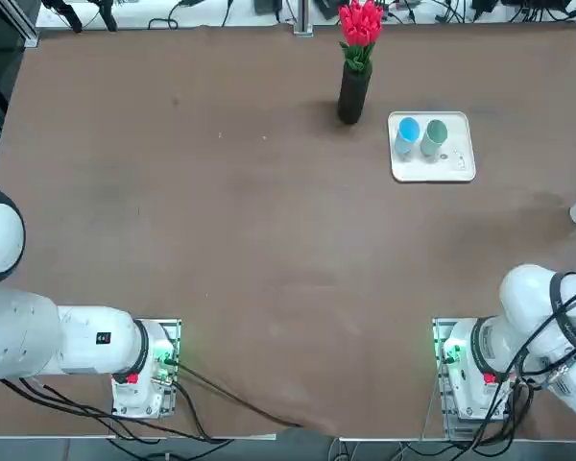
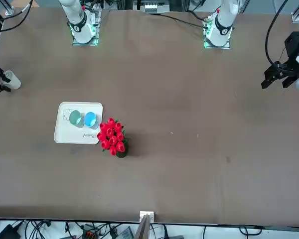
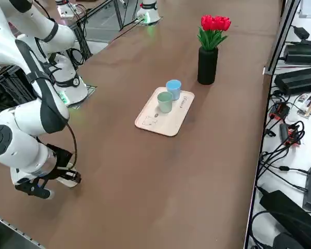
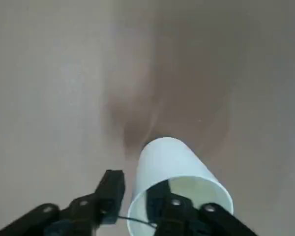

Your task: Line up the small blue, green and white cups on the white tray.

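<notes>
The white cup point(image 4: 179, 184) is pinched at its rim by the gripper point(image 4: 140, 196); being light, thin-walled and easily crushed, it is best held gently.

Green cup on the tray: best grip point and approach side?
Pinch the green cup by its rim wall from above, on the side away from the blue cup: it stands upright, mouth up, blue cup close beside it. The right gripper, at the right edge of the table, holds the white cup.

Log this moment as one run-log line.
right tool: shut on small white plastic cup, table's right edge | light blue cup, grey-green cup: side by side on white tray | white cup pending
</notes>
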You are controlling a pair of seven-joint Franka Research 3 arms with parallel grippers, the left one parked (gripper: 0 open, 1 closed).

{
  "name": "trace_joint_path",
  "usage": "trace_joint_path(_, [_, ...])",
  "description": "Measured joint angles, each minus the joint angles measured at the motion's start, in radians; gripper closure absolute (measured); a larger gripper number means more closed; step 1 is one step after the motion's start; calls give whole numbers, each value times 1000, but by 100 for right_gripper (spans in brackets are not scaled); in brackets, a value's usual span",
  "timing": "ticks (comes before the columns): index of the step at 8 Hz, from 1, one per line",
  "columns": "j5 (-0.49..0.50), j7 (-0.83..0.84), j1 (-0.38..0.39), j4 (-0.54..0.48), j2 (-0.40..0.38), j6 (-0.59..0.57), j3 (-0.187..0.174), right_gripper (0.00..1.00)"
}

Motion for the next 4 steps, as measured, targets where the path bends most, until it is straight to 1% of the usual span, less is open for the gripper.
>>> trace_joint_path(1, [2, 0, 0, 0, 0, -1, 0, 93])
trace_joint_path(2, [3, 0, -1, 1, -5, -5, 0, 96])
trace_joint_path(4, [6, -1, 0, 2, -5, -6, 9, 96])
